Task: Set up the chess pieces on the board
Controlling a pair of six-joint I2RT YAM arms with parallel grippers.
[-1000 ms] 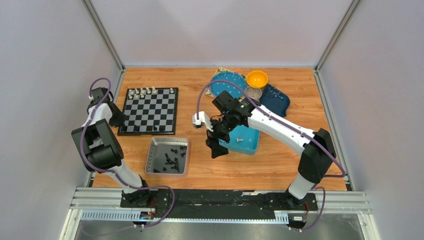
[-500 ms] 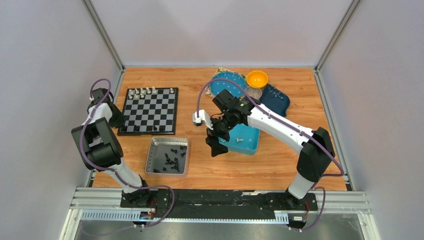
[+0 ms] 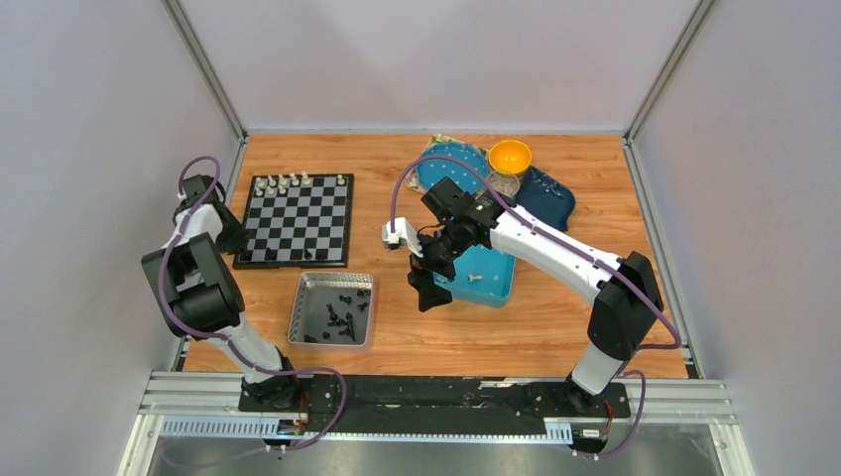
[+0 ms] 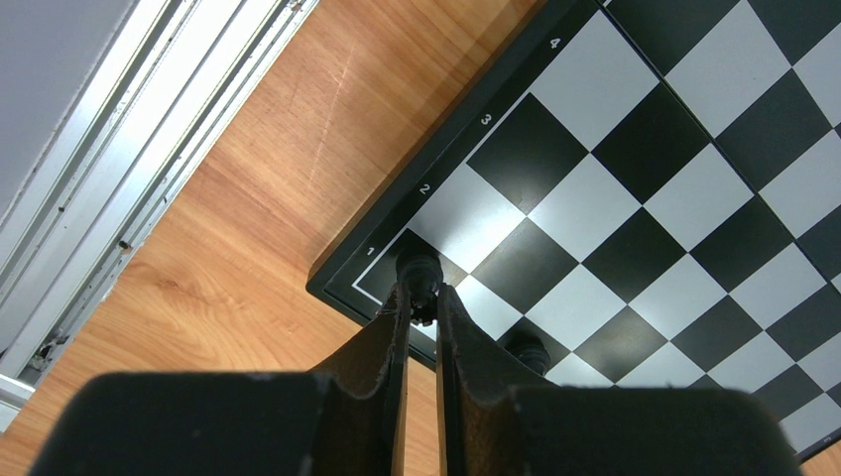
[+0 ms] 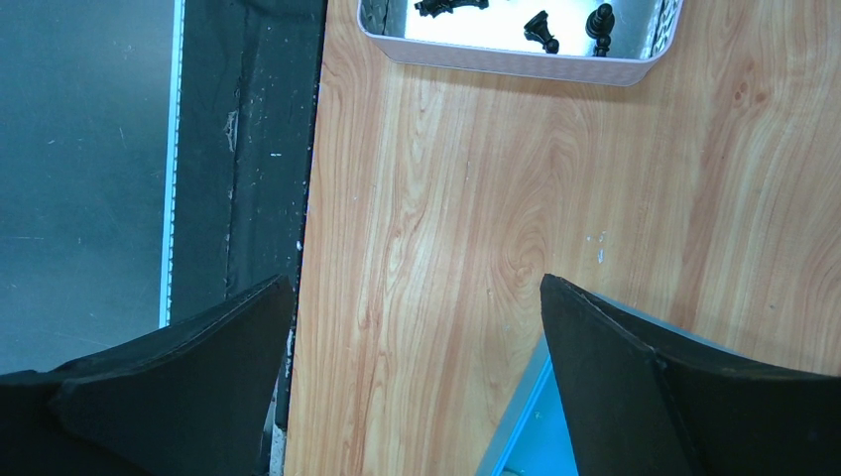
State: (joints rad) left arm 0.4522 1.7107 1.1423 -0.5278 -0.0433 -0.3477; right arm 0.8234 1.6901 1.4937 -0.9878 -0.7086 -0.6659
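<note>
The step in hand looks to be seating a black chessman [image 4: 419, 270] on the corner square of the board [image 4: 635, 188], by the printed 1. The left tool [image 4: 420, 297] is clenched on that chessman, its fingers drawn narrow with the piece's upper part between them. Whether the base already rests on the square cannot be told.

A second black piece [image 4: 526, 349] stands near it on the board's same edge row, and cream-white pieces [image 3: 298, 181] line the board's far row. Loose black pieces [image 3: 342, 317] lie in a silver tray [image 3: 302, 309] just off the board's near edge.

The right tool [image 5: 415, 283] is released, spread wide over bare surface [image 5: 446, 178], well off the board's near right corner.

The next move probably calls for letting go and lifting straight up, so that neither chessman is tipped.
</note>
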